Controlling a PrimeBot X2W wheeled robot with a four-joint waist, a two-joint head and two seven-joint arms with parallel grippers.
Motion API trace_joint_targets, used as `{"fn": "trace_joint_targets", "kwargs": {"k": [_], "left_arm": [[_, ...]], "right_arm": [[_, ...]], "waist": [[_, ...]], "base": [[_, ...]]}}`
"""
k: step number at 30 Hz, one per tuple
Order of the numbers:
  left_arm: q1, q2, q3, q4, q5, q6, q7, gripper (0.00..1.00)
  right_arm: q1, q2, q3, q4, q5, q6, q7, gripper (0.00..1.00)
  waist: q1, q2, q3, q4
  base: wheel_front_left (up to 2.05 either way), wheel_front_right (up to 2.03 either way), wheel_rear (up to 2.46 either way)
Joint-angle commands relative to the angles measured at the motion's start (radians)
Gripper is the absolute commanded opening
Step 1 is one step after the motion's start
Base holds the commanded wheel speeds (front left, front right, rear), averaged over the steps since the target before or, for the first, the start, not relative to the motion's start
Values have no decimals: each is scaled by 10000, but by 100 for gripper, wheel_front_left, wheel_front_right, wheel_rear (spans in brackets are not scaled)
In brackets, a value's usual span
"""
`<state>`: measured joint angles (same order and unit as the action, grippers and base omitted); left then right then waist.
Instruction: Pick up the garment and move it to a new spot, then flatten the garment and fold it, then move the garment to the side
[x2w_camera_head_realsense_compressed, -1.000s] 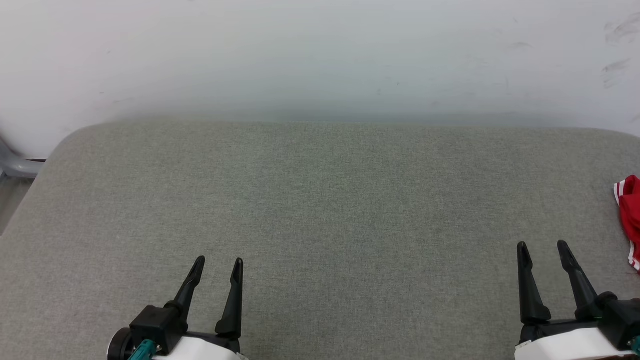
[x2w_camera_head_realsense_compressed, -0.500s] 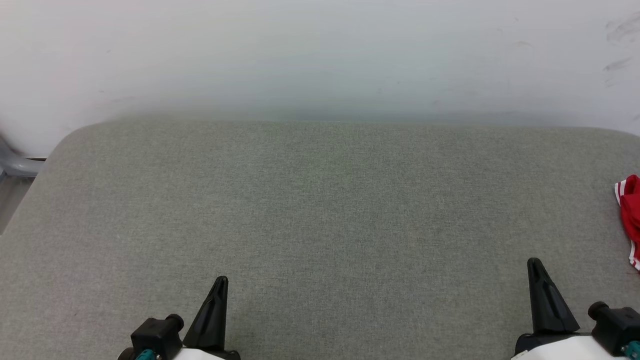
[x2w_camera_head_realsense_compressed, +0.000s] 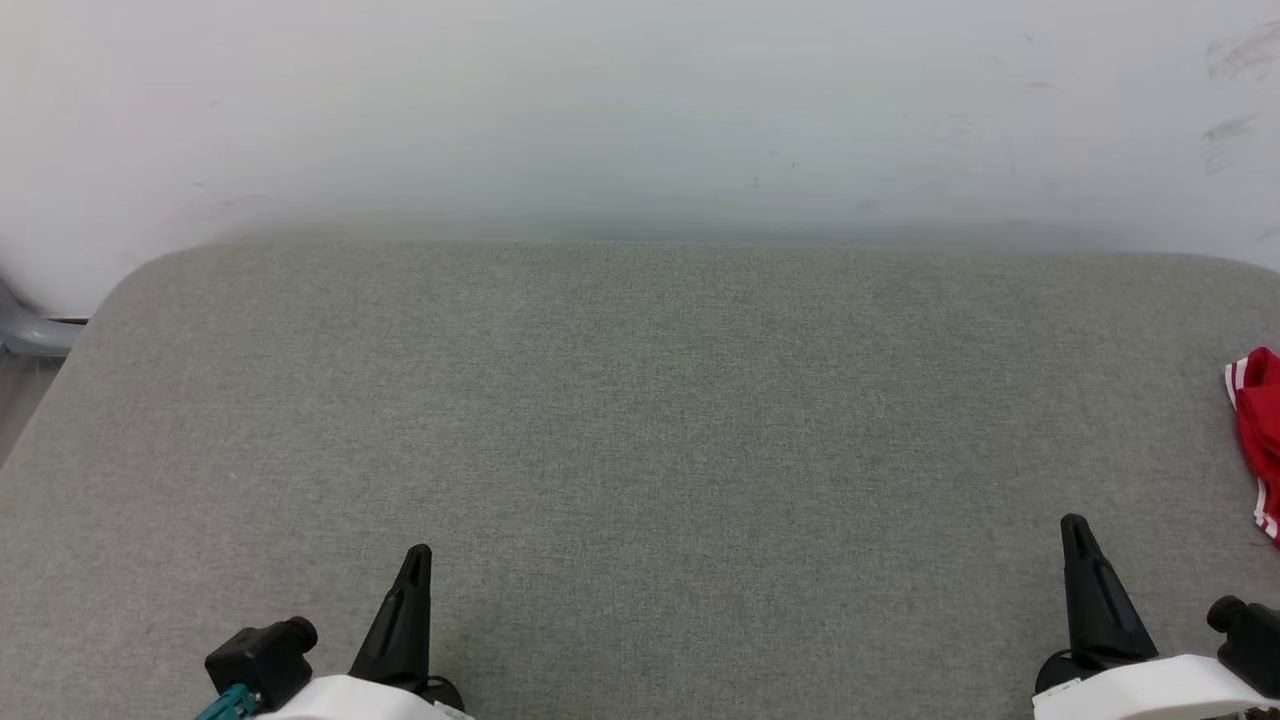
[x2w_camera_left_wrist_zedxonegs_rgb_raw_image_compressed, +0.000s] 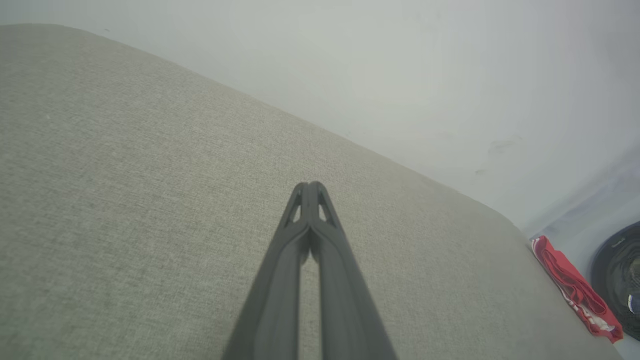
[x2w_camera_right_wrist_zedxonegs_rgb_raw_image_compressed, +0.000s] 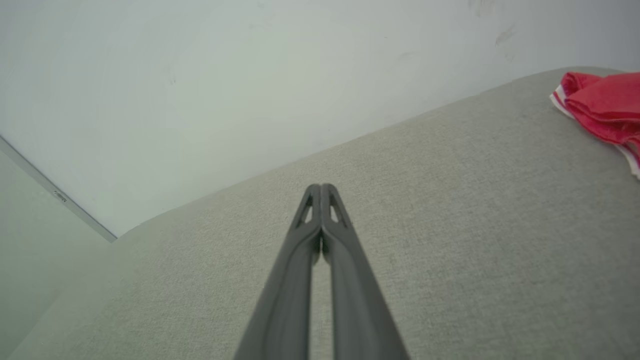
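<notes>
Grey and woven, the padded surface (x2w_camera_head_realsense_compressed: 640, 420) runs back to a pale wall (x2w_camera_head_realsense_compressed: 640, 100). Low at its near edge, the left gripper (x2w_camera_head_realsense_compressed: 418, 552) and the right gripper (x2w_camera_head_realsense_compressed: 1073, 520) each have their two dark fingers pressed together tip to tip, with nothing caught between them. Bunched up, the red garment (x2w_camera_head_realsense_compressed: 1256, 420) with white striped trim lies at the surface's far right edge, off to the side of the right gripper and apart from it.

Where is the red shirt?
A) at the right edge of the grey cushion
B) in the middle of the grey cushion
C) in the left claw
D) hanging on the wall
A: the red shirt lies bunched at the right edge of the grey cushion.
</notes>
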<state>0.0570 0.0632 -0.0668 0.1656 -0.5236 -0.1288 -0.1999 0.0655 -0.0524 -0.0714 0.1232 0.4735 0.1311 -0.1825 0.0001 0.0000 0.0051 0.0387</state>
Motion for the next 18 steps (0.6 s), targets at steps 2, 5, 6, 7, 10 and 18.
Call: {"fn": "trace_joint_targets", "kwargs": {"k": [2, 5, 6, 7, 10, 18], "left_arm": [[-321, 93, 58, -73, -596, 0, 113, 0], [-389, 117, 93, -23, -1100, -4, 216, 0], [-410, 124, 106, -7, -1264, -5, 247, 0], [-431, 131, 118, 8, -1424, -6, 280, 0], [-495, 150, 156, 52, -1896, -8, 380, 0], [-641, 185, 264, 121, -3066, -11, 641, 0]], "right_arm": [[-346, -52, -25, -65, 609, -1, 132, 0], [-419, -58, -34, -8, 1107, -1, 253, 0], [-442, -60, -36, 10, 1268, -1, 290, 0], [-466, -61, -39, 28, 1427, -1, 333, 0], [-521, -66, -47, 83, 1894, -1, 445, 0], [-676, -76, -73, 212, 3062, -2, 734, 0]], "waist": [[0, 0, -1, -8], [0, 0, -2, -19], [0, 0, -2, -23], [0, 0, -2, -26], [0, 0, -3, -37], [0, 0, -4, -65]], "base": [[0, 0, 0], [0, 0, 0], [0, 0, 0], [0, 0, 0], [0, 0, 0], [0, 0, 0]]}}
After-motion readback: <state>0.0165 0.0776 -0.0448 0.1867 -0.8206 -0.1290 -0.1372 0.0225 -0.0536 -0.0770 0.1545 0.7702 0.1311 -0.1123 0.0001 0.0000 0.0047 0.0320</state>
